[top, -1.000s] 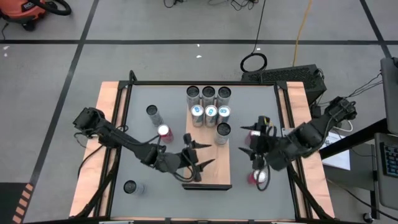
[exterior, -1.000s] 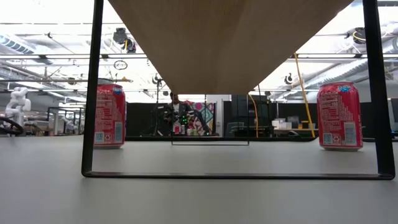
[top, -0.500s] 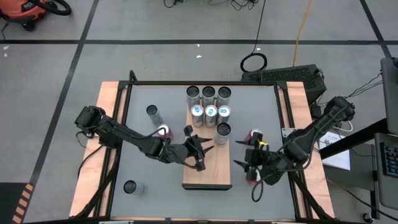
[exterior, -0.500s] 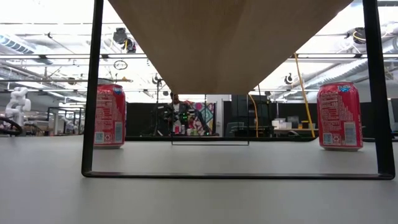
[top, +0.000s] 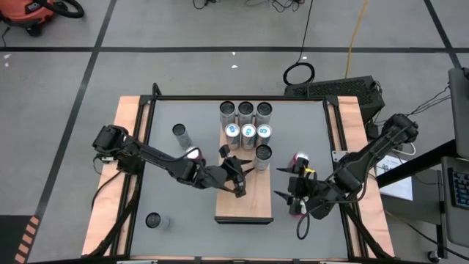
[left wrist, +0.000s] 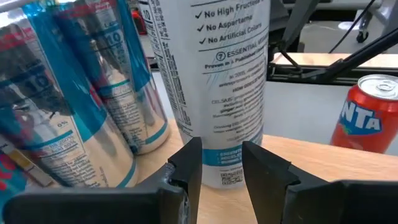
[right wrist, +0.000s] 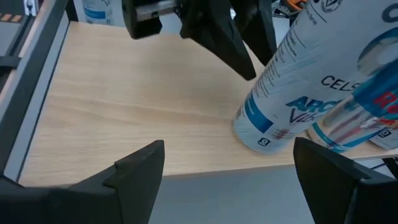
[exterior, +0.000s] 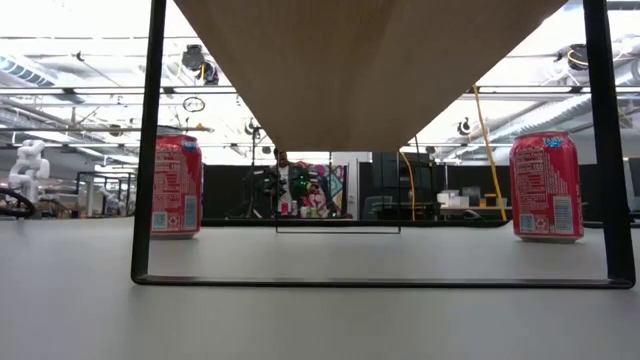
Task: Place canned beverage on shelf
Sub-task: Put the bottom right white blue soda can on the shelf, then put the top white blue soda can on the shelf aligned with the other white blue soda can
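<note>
The shelf is a light wood-grain board on a dark frame; the low view shows its underside. Several tall silver and blue cans stand on its far end, and a white can stands alone just nearer. My left gripper is over the board and open by a narrow gap. The white can stands upright just beyond its fingertips. My right gripper is wide open and empty at the board's right edge, facing across the board.
Red cans stand on the grey table: one left of the shelf and two on its right. Two more cans stand at the left. The near half of the board is bare wood.
My left gripper has gone toward the table's far edge and a little right, up to the lone white can. My right gripper has gone toward the near edge and a little left, then held still. No can has moved.
</note>
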### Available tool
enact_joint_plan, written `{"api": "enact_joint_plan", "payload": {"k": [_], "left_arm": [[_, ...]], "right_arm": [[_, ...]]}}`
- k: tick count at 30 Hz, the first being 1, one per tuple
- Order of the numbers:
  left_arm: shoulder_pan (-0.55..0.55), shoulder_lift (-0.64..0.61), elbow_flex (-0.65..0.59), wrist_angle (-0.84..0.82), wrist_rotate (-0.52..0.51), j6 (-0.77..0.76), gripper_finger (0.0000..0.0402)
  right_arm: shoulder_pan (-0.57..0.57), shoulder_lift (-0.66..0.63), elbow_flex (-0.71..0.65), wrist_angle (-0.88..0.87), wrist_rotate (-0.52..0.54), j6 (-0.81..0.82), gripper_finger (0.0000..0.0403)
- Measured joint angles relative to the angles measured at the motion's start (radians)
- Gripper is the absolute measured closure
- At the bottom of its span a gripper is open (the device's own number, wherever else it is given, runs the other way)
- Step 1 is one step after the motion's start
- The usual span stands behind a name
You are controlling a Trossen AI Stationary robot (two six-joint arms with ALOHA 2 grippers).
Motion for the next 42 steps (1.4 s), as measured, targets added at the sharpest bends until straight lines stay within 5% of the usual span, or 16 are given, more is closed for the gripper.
{"api": "enact_joint_plan", "payload": {"k": [19, 42], "left_arm": [[-0.002, 0.0, 0.0, 0.011, -0.004, 0.002, 0.029], [-0.298, -0.014, 0.0, -0.048, -0.216, -0.079, 0.029]], "right_arm": [[0.002, 0.029, 0.0, 0.015, -0.003, 0.012, 0.0103], [0.129, 0.064, -0.072, 0.073, 0.129, 0.025, 0.0113]]}}
